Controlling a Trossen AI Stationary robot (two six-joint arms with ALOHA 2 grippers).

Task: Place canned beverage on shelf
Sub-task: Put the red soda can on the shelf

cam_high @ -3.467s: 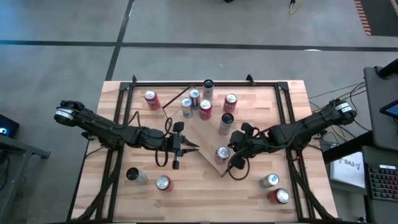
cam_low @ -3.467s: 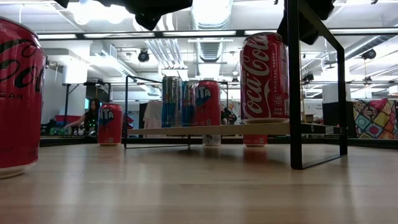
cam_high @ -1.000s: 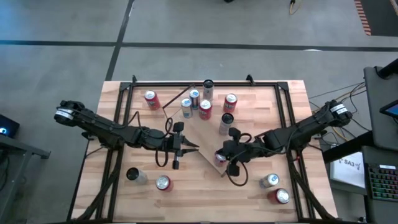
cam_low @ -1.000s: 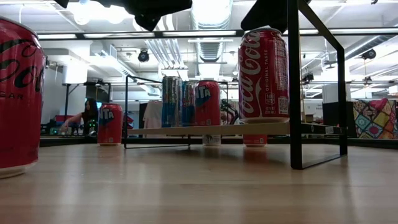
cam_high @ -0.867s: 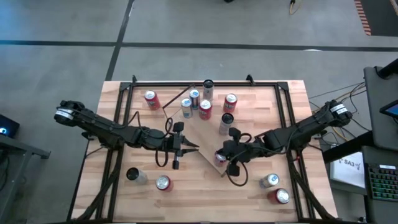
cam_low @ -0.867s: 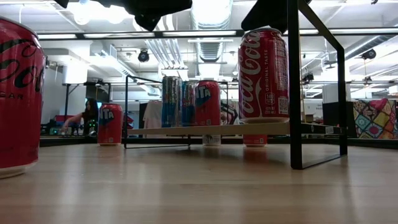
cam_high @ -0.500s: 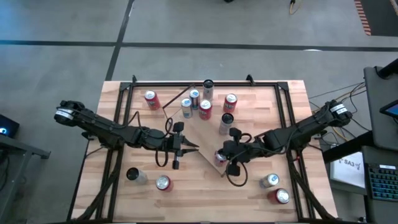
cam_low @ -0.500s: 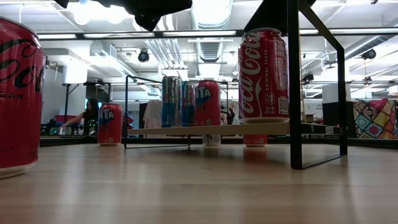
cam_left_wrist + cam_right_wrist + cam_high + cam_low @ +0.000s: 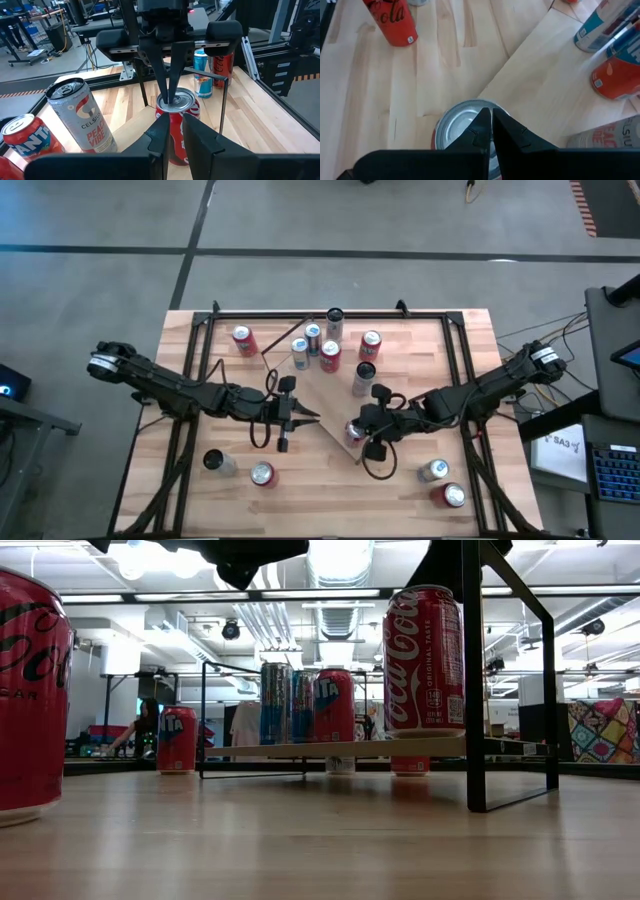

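Now the right gripper, fingers clenched, presses the can top; nudge gently, keeping it upright on the shelf.

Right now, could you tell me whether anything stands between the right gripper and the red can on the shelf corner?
Nothing visible does. The right gripper, shut, sits directly over the lid of the red can, at the shelf corner.

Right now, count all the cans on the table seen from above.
12 cans. Seven at top middle, one under the right gripper, two bottom left, two bottom right. Others may be hidden.
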